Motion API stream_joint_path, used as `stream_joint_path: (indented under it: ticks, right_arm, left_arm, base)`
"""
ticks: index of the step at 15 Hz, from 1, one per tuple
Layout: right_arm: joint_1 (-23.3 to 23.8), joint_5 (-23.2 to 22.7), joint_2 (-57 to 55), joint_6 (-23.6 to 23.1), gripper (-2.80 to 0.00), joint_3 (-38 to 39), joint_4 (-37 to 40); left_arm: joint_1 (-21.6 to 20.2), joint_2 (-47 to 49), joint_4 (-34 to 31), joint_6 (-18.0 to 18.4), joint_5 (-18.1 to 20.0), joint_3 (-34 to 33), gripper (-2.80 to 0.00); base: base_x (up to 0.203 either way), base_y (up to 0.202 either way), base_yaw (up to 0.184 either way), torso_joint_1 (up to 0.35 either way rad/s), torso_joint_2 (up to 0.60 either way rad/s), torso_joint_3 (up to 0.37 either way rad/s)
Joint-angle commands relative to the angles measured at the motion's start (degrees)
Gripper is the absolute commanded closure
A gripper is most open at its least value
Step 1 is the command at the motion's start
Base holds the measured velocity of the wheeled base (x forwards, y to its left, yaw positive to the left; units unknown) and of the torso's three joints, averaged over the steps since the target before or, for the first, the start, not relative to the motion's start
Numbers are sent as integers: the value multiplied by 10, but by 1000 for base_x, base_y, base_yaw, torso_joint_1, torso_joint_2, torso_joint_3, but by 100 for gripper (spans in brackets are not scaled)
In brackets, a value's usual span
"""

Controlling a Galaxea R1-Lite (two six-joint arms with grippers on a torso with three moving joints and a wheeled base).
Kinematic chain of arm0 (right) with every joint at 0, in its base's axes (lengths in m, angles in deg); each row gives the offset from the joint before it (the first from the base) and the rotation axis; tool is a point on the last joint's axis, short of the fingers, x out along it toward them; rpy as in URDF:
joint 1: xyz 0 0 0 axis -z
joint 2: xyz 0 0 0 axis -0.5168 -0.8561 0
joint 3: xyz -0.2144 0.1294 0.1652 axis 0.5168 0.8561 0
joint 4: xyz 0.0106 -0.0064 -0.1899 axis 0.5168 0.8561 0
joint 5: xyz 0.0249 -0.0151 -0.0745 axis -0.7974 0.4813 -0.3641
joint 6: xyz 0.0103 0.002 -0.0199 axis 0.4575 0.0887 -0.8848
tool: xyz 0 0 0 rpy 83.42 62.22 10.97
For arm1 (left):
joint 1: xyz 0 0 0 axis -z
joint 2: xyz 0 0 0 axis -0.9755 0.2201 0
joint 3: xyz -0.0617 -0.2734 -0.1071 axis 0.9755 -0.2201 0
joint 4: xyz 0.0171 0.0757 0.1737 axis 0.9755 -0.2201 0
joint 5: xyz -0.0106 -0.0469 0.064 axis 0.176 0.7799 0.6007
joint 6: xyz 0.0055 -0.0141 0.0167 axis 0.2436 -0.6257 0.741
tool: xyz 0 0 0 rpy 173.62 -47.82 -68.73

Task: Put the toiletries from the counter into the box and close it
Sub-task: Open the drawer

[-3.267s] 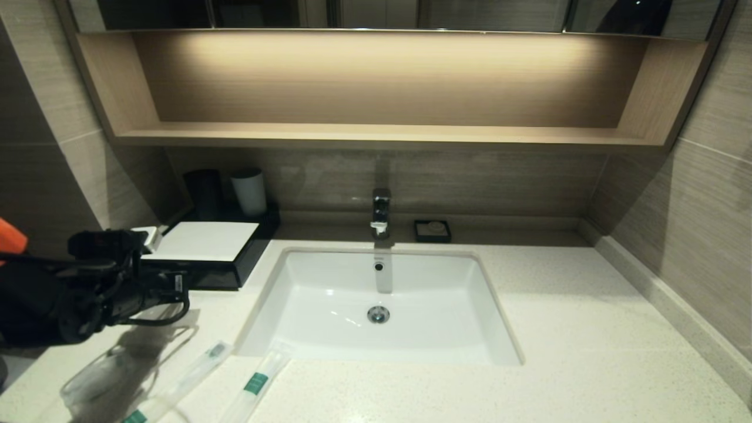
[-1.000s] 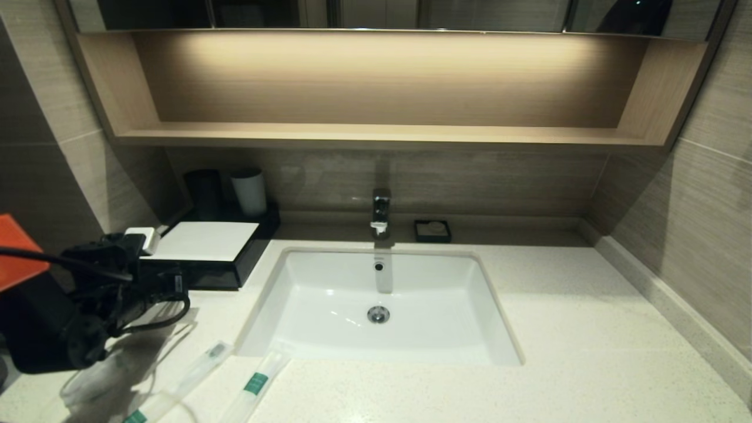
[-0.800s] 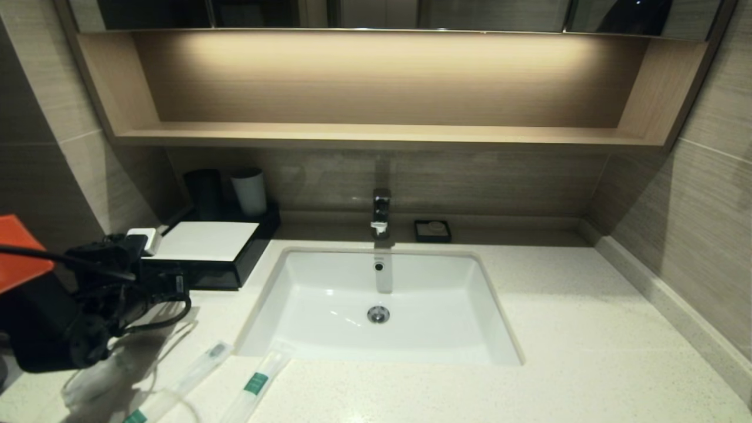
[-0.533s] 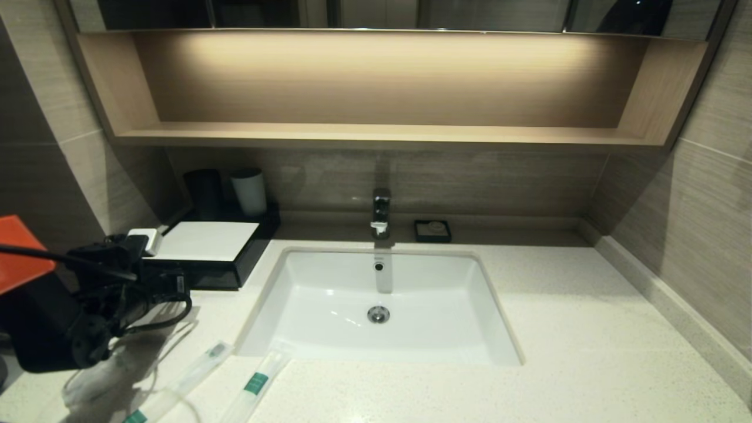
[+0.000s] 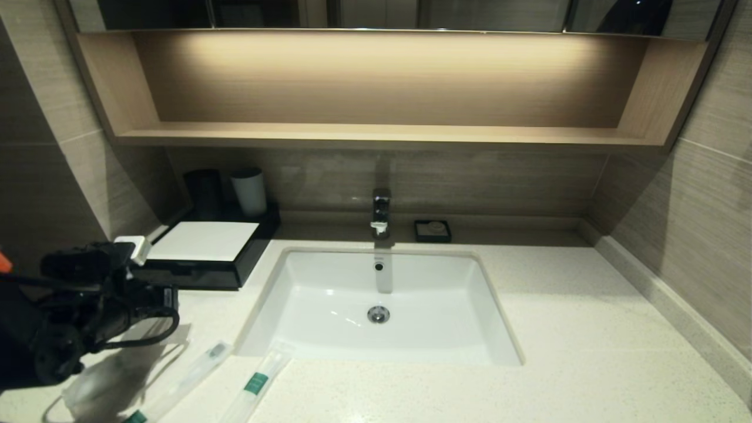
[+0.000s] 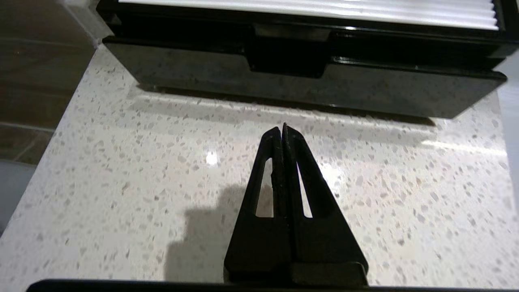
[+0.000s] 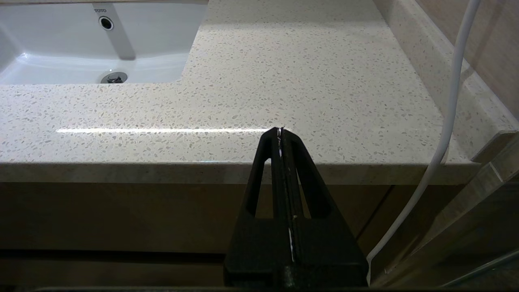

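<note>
The black box [image 5: 202, 271] with a white top panel [image 5: 202, 241] stands at the back left of the counter [image 5: 587, 329]. Its drawer front [image 6: 300, 81] faces my left gripper [image 6: 282, 128], which is shut and empty, a short way in front of it above bare counter; it also shows in the head view [image 5: 170, 296]. Two toothbrush packets lie at the front left, one [image 5: 194, 367] beside the other [image 5: 257, 380]. The clear pouch [image 5: 97, 385] lies under my left arm, partly hidden. My right gripper [image 7: 281, 129] is shut and empty, parked before the counter's front right edge.
The white sink [image 5: 329, 317] is set in the middle, with a tap [image 5: 380, 211] behind it. A small black soap dish [image 5: 432, 230] sits right of the tap. A black tumbler [image 5: 204, 191] and a white cup [image 5: 249, 191] stand behind the box. A white cable [image 7: 442, 134] hangs by my right gripper.
My left arm has moved only a little, and its gripper is still in front of the box front. The packets, pouch and box have not moved.
</note>
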Motion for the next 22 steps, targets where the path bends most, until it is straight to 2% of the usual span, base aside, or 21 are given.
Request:
stream_joint_path:
  ticks: [1, 5, 7, 9, 11, 14, 18, 22]
  right_arm:
    - [0, 0, 0, 0, 0, 0, 1]
    - [0, 0, 0, 0, 0, 0, 1]
    - [0, 0, 0, 0, 0, 0, 1]
    - [0, 0, 0, 0, 0, 0, 1]
    - [0, 0, -1, 0, 0, 0, 1]
    - [0, 0, 0, 0, 0, 0, 1]
    - [0, 0, 0, 0, 0, 0, 1]
    - [0, 0, 0, 0, 0, 0, 1]
  left_arm:
    - [0, -96, -72, 0, 1, -6, 0]
    - [-1, -204, -158, -4, -1, 1, 0]
    - [-4, -239, -176, -10, 1, 1, 0]
    - [-4, -276, -180, -45, 1, 7, 0]
    - [-4, -310, -196, -64, 1, 20, 0]
    - [-5, -295, -222, -67, 4, 39, 0]
    - [-16, -244, -221, -67, 16, 82, 0]
    - [-27, -176, -200, -60, 16, 87, 0]
  base:
    - [0, 0, 0, 0, 0, 0]
    - [0, 0, 0, 0, 0, 0]
    - [0, 0, 0, 0, 0, 0]
    - [0, 0, 0, 0, 0, 0]
    - [0, 0, 0, 0, 0, 0]
    - [0, 0, 0, 0, 0, 0]
    - [0, 0, 0, 0, 0, 0]
    - [0, 0, 0, 0, 0, 0]
